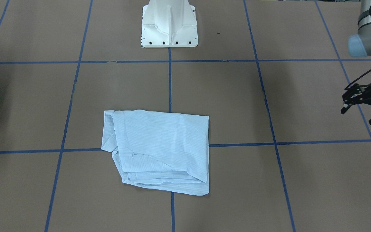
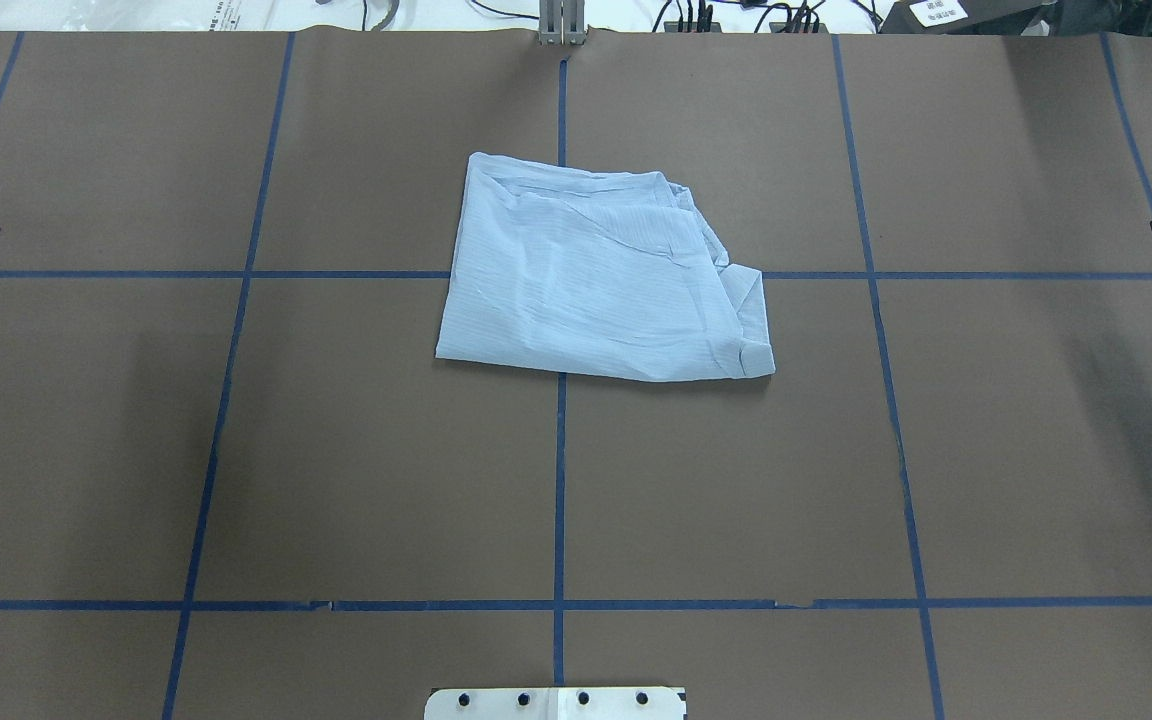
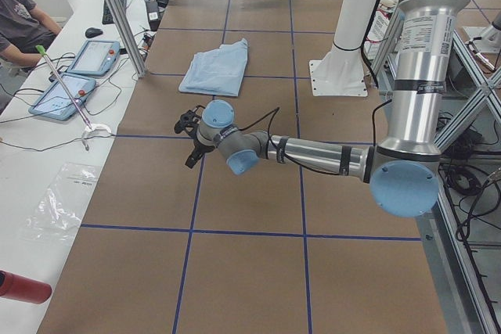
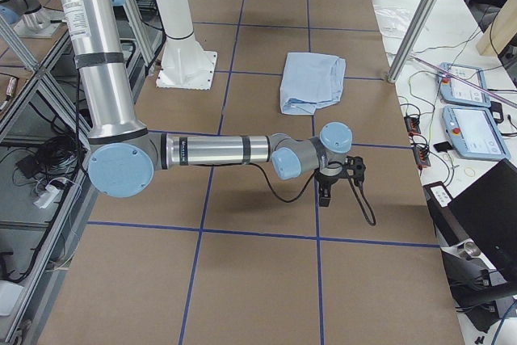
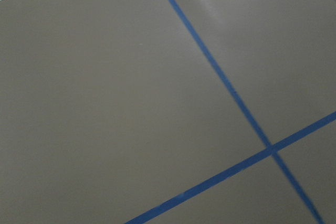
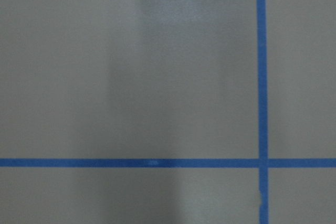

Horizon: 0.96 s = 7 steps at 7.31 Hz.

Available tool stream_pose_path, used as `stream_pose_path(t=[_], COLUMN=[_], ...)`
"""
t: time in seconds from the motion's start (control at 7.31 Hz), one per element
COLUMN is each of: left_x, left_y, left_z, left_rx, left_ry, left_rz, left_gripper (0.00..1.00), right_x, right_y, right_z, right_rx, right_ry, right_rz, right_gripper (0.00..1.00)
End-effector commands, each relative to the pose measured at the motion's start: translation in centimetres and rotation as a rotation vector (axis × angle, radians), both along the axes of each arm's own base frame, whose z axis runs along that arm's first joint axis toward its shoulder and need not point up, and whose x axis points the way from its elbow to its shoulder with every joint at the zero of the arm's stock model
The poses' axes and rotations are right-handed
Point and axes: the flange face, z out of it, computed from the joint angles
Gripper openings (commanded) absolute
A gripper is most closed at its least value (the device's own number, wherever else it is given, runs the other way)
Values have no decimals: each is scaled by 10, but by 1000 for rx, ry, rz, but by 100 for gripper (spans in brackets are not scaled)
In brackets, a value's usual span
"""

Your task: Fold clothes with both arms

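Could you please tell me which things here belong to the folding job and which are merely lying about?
Part of the job:
- pale blue shirt, lying folded on the table
- left gripper, well clear of it
- right gripper, also clear

Just lying about:
- tablets
- clear plastic bag
- red bottle
- white pedestal base

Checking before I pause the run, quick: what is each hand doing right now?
Left hand: open, empty, well away from the folded shirt.
Right hand: open; it is also away from the shirt.
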Motion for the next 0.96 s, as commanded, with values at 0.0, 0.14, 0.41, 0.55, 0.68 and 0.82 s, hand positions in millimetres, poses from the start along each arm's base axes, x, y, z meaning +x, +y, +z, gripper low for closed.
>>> stream_pose_path(t=[0.0,0.14,0.41,0.55,0.68,0.82], left_x=[-84,-100,-108,-108,-108,-106], left_y=[-2,-10,-13,-10,-7,-5], left_z=[35,31,24,24,25,23], left_rx=[-56,-78,-91,-90,-93,-92], left_ry=[-111,-119,-90,-88,-89,-62], left_rz=[16,23,24,22,22,31], left_gripper=[99,99,99,99,99,99], right_x=[48,62,81,84,78,79], right_y=[9,13,22,24,24,22], right_z=[7,-1,-19,-20,-22,-26], right_rx=[-2,-1,-28,-32,-27,-20], right_ry=[-19,-8,23,23,27,35], right_rz=[-46,-85,-129,-154,-167,-166], right_gripper=[100,100,100,100,100,100])
